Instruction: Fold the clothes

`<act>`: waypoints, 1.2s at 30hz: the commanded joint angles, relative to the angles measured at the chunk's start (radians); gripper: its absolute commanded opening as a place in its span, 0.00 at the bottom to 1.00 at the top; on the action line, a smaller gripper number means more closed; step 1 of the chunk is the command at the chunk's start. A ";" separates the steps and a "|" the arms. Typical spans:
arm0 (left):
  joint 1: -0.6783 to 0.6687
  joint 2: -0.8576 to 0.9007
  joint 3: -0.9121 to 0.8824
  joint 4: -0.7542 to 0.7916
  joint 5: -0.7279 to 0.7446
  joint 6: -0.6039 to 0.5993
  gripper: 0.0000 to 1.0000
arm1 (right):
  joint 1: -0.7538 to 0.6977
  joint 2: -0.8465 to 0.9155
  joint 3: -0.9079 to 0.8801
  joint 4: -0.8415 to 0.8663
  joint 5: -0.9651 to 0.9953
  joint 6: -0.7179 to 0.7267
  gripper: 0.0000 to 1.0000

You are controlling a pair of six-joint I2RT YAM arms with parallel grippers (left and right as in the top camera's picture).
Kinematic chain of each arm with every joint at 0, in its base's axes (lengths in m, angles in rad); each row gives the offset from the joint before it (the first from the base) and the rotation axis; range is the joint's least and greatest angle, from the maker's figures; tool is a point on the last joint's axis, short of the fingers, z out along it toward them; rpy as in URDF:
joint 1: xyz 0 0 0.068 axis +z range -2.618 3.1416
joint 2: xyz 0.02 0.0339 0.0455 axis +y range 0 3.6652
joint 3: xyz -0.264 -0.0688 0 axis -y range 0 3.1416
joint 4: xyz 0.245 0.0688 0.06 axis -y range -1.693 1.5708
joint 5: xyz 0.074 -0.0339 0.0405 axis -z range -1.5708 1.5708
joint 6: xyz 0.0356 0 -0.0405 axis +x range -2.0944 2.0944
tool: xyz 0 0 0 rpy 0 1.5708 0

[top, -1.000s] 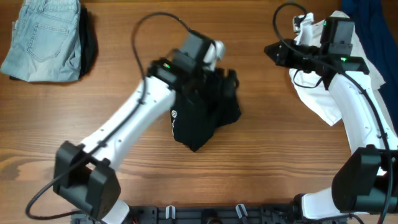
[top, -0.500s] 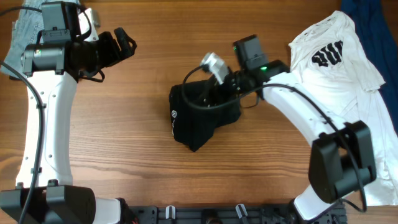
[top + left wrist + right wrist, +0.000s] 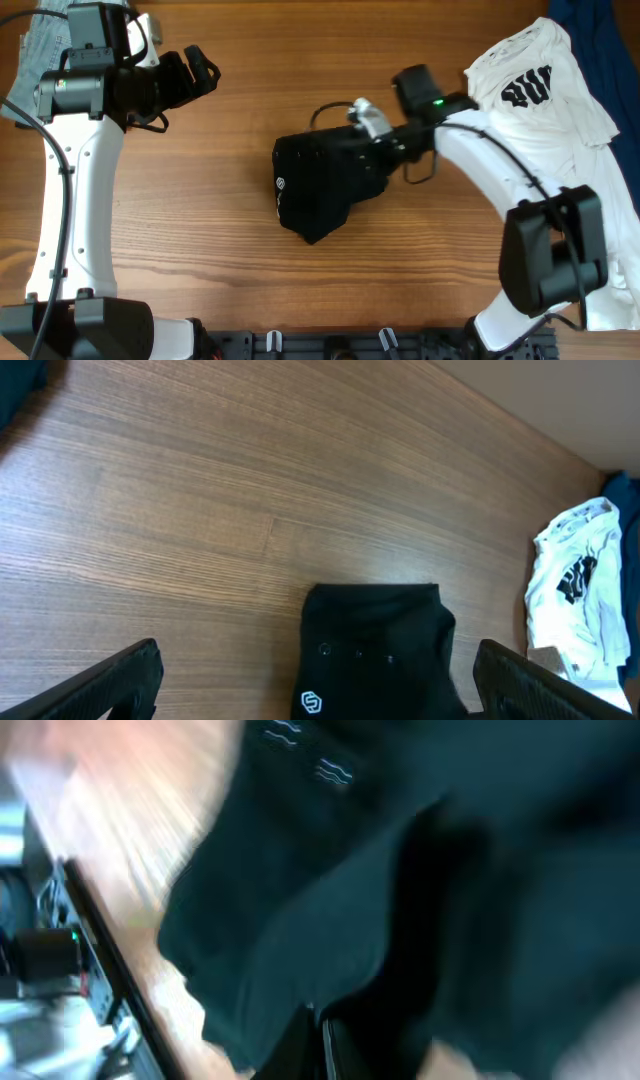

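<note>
Right, my right end effector (image 3: 375, 150) is down on the black shirt (image 3: 320, 195), at the bundle's 2 o'clock corner. In the right wrist view dark fabric fills almost everything and the picture is smeared with blur. I cannot tell whether the fingers are closed on cloth or merely pressed against it.

My left end effector (image 3: 197, 75) is spread wide and holds nothing. It hangs over bare desk (image 3: 300, 60) out toward 10 o'clock, well apart from the shirt. From the left wrist view I see both of its fingers at the bottom corners, with the shirt lying further off between them.

The shirt sits near the middle of the desk as a bunched, partly folded lump. Its small white logo (image 3: 281, 184) shows on its 9 o'clock edge.

A white tee (image 3: 540, 100) with black print is spread at 3 o'clock, and the right arm reaches across its near side. A navy garment (image 3: 610, 40) lies just beside the tee in the 2 o'clock corner. Light-blue jeans (image 3: 35, 50) peek out at 10 o'clock, mostly hidden behind the left arm.
</note>
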 commanded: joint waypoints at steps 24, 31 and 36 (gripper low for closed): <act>-0.006 0.024 -0.005 -0.053 -0.032 0.050 1.00 | -0.046 -0.043 -0.049 0.169 0.235 0.309 0.67; -0.077 0.058 -0.020 -0.060 -0.053 0.080 1.00 | -0.046 0.068 -0.062 0.193 0.294 0.329 0.31; -0.107 0.090 -0.020 -0.059 -0.082 0.081 1.00 | -0.050 0.071 -0.066 0.320 0.308 0.396 0.04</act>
